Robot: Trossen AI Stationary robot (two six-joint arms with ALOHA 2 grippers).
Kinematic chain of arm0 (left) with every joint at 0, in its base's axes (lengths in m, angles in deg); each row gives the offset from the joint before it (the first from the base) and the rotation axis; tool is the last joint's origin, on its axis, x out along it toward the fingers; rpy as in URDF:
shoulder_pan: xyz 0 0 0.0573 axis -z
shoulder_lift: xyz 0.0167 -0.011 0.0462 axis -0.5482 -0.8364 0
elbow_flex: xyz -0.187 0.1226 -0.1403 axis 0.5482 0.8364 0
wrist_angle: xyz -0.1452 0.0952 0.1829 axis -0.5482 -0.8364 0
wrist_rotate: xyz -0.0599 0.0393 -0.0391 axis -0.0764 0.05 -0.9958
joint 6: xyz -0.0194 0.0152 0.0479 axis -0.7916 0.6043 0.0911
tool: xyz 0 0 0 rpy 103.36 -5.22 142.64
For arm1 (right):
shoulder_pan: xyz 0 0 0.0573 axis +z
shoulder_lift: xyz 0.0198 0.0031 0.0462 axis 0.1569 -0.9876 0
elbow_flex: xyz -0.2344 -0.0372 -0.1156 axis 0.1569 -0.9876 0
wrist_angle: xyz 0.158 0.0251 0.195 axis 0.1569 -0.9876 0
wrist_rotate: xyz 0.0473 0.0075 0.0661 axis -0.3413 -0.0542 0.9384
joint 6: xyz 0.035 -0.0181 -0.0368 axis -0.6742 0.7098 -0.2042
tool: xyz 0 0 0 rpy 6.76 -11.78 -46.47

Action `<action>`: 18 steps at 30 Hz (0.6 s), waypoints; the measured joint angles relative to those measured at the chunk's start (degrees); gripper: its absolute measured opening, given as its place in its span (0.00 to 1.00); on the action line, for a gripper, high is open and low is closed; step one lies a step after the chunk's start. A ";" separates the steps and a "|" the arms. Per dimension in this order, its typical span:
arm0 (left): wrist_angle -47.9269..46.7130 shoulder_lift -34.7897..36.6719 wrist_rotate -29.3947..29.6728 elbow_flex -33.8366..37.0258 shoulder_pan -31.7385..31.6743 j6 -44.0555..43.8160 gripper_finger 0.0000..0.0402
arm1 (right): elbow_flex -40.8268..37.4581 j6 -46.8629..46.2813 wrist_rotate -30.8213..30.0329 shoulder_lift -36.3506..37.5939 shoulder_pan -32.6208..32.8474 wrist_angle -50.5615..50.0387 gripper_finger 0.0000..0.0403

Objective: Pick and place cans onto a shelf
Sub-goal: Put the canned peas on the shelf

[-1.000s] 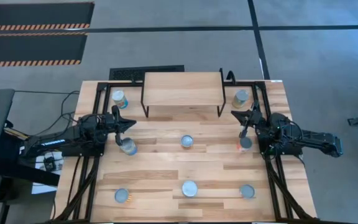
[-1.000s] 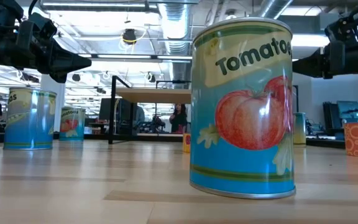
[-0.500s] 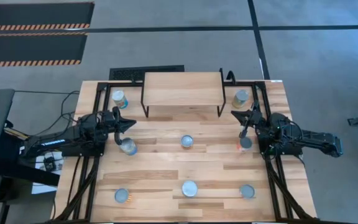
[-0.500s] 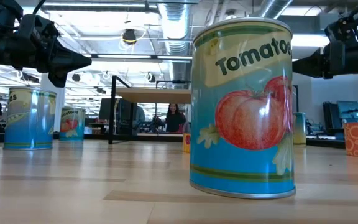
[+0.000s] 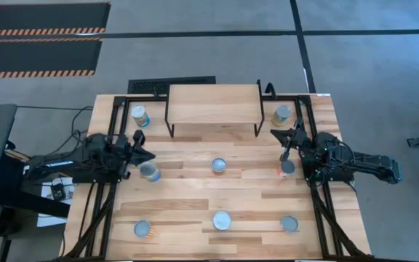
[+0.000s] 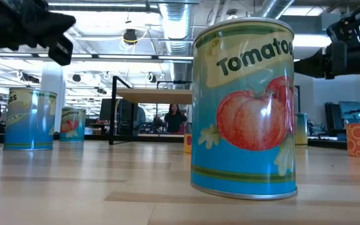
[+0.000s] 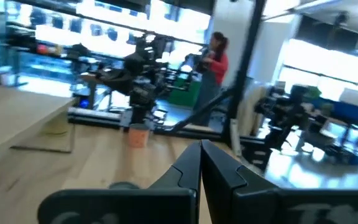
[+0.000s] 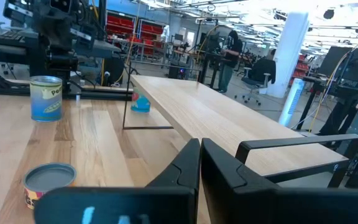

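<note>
Wooden, pale and bare on top, the shelf (image 5: 214, 102) stands on thin black legs at the far middle of the surface (image 5: 195, 196), and no can sits on it. One can (image 5: 140, 116) stands just off the shelf's left end and another (image 5: 282, 114) just off its right end. Three more cans lie in a middle row: one (image 5: 150, 172) near the left arm, one (image 5: 218, 166) at the centre, and an orange-labelled one (image 5: 286, 168) beside the right arm. Three further cans stand along the near edge, at left (image 5: 142, 229), middle (image 5: 222, 220) and right (image 5: 289, 223); the low view shows the middle one close up as a blue tomato tin (image 6: 242, 106).

The left gripper (image 5: 147, 156) hovers above the surface, just beside the left middle-row can, its fingers pressed together and holding nothing. The right gripper (image 5: 276, 132) hangs between the shelf's right end can and the orange-labelled can, its fingers nearly together and empty in the right wrist view
</note>
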 joint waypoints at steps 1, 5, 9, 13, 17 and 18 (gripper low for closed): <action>-0.66 -0.02 -1.04 -0.74 0.19 0.53 0.00 | 0.01 0.00 0.01 0.00 0.01 -0.02 0.09; -4.54 -1.45 -0.98 -4.48 1.33 3.13 0.00 | 0.00 0.00 0.00 0.00 0.00 -0.01 0.09; -10.02 -6.24 1.71 -9.98 2.92 6.19 0.00 | -0.01 0.00 0.01 0.00 0.00 -0.02 0.09; -18.23 -13.26 9.73 -15.13 4.84 6.60 0.00 | 0.01 0.00 0.01 0.00 -0.01 -0.02 0.09; -24.08 -21.07 16.31 -19.34 6.05 8.53 0.00 | 0.01 0.02 0.01 0.00 -0.01 -0.02 0.09; -25.10 -23.01 16.80 -20.47 6.21 9.02 0.00 | -0.01 0.00 0.00 0.00 0.00 0.00 0.09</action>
